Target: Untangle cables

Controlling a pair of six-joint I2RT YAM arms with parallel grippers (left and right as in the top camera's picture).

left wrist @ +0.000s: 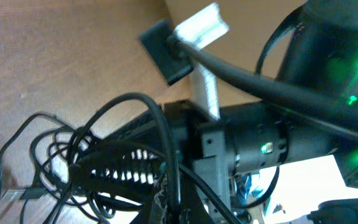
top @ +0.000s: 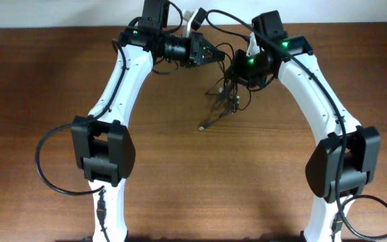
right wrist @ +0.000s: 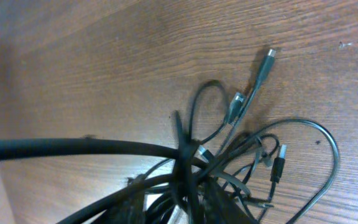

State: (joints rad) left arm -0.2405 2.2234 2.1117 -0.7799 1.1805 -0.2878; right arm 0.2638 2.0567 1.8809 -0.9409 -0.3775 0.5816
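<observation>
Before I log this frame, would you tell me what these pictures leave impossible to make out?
- Left hand: open or shut unclear; tiny overhead, and cables and the right arm crowd the left wrist view.
- Right hand: grip dark and cut off at the right wrist view's bottom edge.
- Cable count and crossings: blurred at the bundle's core in the right wrist view, too small overhead.
</observation>
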